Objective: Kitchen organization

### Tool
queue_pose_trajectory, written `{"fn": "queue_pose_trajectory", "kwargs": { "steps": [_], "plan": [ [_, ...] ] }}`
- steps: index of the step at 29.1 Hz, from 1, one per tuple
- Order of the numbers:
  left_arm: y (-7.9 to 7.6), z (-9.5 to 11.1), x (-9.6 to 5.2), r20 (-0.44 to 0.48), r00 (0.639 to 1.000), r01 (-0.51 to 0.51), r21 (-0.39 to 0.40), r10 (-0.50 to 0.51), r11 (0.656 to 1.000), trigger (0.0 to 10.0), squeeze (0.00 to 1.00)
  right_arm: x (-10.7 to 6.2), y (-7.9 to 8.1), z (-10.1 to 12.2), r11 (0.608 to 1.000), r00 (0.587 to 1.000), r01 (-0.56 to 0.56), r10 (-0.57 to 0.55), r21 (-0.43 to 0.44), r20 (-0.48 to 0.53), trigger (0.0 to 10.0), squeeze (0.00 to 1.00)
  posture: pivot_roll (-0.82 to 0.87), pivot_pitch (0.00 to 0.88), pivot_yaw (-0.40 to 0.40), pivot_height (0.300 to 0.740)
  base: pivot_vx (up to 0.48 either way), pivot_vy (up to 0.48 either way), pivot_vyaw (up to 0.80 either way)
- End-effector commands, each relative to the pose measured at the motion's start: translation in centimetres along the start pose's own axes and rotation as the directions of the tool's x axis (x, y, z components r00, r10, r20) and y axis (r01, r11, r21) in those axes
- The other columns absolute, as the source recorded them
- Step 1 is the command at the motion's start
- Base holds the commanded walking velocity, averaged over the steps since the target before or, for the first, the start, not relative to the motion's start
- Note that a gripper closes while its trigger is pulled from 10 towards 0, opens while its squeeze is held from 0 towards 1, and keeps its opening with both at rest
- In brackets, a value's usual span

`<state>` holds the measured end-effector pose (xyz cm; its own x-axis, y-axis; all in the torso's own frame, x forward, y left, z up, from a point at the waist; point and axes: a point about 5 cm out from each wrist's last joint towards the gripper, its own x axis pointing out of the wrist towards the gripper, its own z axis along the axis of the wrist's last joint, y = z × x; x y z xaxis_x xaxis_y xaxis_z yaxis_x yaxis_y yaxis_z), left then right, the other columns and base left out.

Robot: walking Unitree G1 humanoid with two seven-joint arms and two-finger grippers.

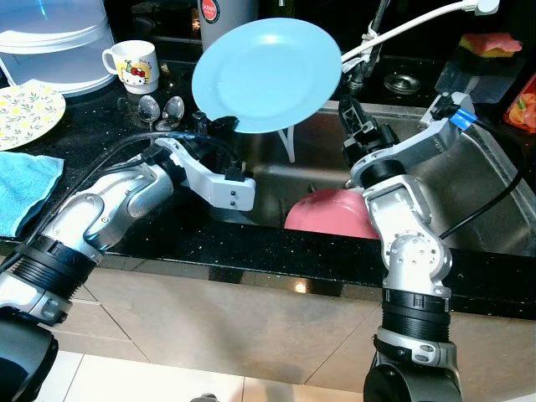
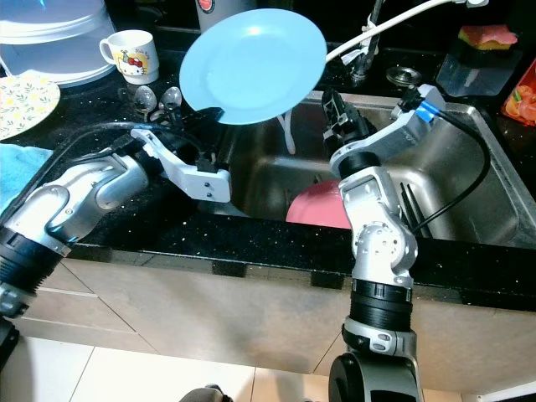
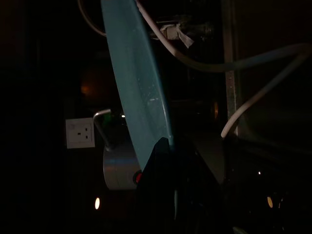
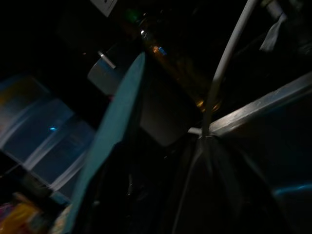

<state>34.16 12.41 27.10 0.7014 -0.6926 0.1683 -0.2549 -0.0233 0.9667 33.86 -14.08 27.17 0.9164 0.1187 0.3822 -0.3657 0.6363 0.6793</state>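
A white mug [image 1: 132, 65] with a cartoon print stands on the black worktop [image 1: 92, 126], beside a clear lidded container [image 1: 54, 46]; two spoons [image 1: 161, 109] lie near the mug; a yellow floral plate [image 1: 25, 113] sits toward the left edge, with a blue towel [image 1: 23, 188] in front of it; a white hose [image 1: 402, 25] runs from the tap [image 1: 362, 67]; a pink-and-yellow sponge [image 1: 488, 43] rests in a dark holder [image 1: 469, 75].

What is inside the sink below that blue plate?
In the sink lies a pink dish, its near part hidden by the counter edge. The blue plate, held in the left hand, and the right arm cover much of the basin.
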Motion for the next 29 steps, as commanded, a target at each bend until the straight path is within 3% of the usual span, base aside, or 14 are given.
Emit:
{"fn": "queue_pose_trajectory", "kwargs": {
  "steps": [1, 3, 4, 8, 14, 23, 24, 25, 27, 28, 29],
  "plan": [
    [0.0, 0.2, 0.2, 0.024, 1.0, 0.01, 0.006, -0.01, 1.0, 10.0, 0.0, -0.1, 0.5, 0.3, 0.999, 1.0, -0.029, 0.029, 0.03, 0.005, 10.0, 1.0, 0.29, 0.081, -0.03, 0.74, 0.0, 0.0, 0.0],
    [-0.1, 0.3, 0.5, 0.029, 1.0, 0.006, 0.002, -0.006, 1.0, 10.0, 0.0, 0.0, 0.5, 0.3, 0.996, 1.0, -0.027, 0.027, 0.085, -0.007, 10.0, 1.0, 0.29, 0.073, -0.034, 0.74, 0.0, 0.0, 0.0],
    [-0.2, 0.4, 0.5, 0.034, 0.999, 0.006, -0.001, -0.006, 1.0, 10.0, 0.0, 0.0, 0.4, 0.3, 0.995, 1.0, -0.028, 0.029, 0.097, -0.01, 10.0, 0.02, 0.29, 0.072, -0.033, 0.74, 0.0, 0.0, 0.0],
    [-0.6, 0.9, 0.8, 0.061, 0.998, 0.011, -0.021, -0.01, 1.0, 10.0, 0.0, 0.1, 0.6, 0.3, 0.989, 0.999, -0.048, 0.051, 0.138, -0.014, 10.0, 0.0, 0.29, 0.063, -0.034, 0.74, 0.0, 0.0, 0.0],
    [-0.3, -0.3, 0.6, 0.008, 1.0, 0.005, 0.007, -0.005, 1.0, 10.0, 0.0, -0.1, 0.8, 1.0, 0.982, 0.997, -0.083, 0.083, 0.172, 0.01, 10.0, 0.0, 0.29, 0.058, -0.034, 0.74, 0.0, 0.0, 0.0],
    [-0.5, 1.3, 0.9, 0.078, 0.997, -0.003, -0.019, 0.005, 1.0, 10.0, 0.0, -0.2, 1.6, -0.2, 0.974, 0.991, -0.11, 0.124, 0.196, -0.056, 10.0, 0.0, 0.29, 0.058, -0.034, 0.74, 0.0, 0.0, 0.0],
    [-0.6, 1.5, 0.9, 0.085, 0.996, -0.003, -0.023, 0.005, 1.0, 10.0, 0.0, -0.2, 1.7, -0.4, 0.974, 0.989, -0.113, 0.129, 0.198, -0.069, 9.1, 0.0, 0.28, 0.052, -0.035, 0.74, 0.0, 0.0, 0.0],
    [-0.6, 1.6, 0.9, 0.091, 0.996, -0.003, -0.021, 0.005, 1.0, 10.0, 0.0, -0.3, 1.8, -0.7, 0.973, 0.988, -0.114, 0.132, 0.2, -0.079, 8.7, 0.0, 0.28, 0.052, -0.036, 0.74, 0.0, 0.0, 0.0],
    [-0.7, 1.9, 1.0, 0.102, 0.995, -0.004, -0.024, 0.007, 1.0, 10.0, 0.0, -0.3, 1.8, -1.2, 0.974, 0.984, -0.112, 0.135, 0.196, -0.112, 6.2, 0.0, 0.28, 0.055, -0.038, 0.74, 0.0, 0.0, 0.0],
    [-0.7, 1.9, 1.0, 0.102, 0.995, -0.004, -0.024, 0.007, 1.0, 10.0, 0.0, -0.3, 1.8, -1.2, 0.974, 0.984, -0.112, 0.135, 0.196, -0.112, 6.2, 0.0, 0.28, 0.055, -0.038, 0.74, 0.0, 0.0, 0.0],
    [-0.7, 2.0, 1.1, 0.109, 0.994, -0.005, -0.027, 0.007, 1.0, 10.0, 0.0, -0.4, 1.8, -1.5, 0.977, 0.982, -0.107, 0.133, 0.187, -0.133, 2.2, 0.0, 0.28, 0.057, -0.037, 0.74, 0.0, 0.0, 0.0]
  ]
}}
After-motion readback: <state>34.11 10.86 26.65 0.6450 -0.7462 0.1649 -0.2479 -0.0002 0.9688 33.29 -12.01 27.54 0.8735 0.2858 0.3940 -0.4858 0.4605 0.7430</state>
